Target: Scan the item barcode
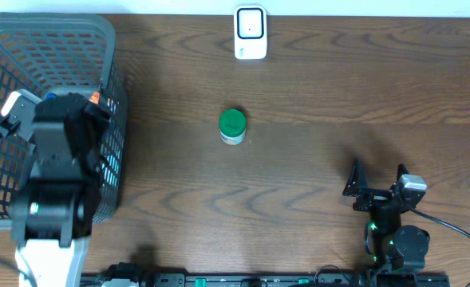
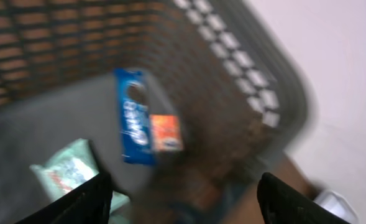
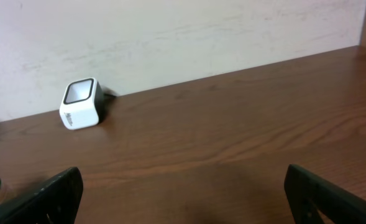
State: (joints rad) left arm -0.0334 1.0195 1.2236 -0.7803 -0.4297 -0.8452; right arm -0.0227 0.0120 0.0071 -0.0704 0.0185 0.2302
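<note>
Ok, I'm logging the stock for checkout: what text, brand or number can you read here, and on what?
None reads clearly.
Blue packet in the basket: white lettering, too blurred.
Pale green packet: red print, too blurred.
Scanner: marks too small.
Green-lidded jar: label too small.

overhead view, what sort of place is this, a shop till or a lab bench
Probably a mock checkout set up on a lab bench: a white barcode scanner at the far edge of the wooden table, a grey mesh basket holding a blue packet, and a green-lidded jar mid-table.
</note>
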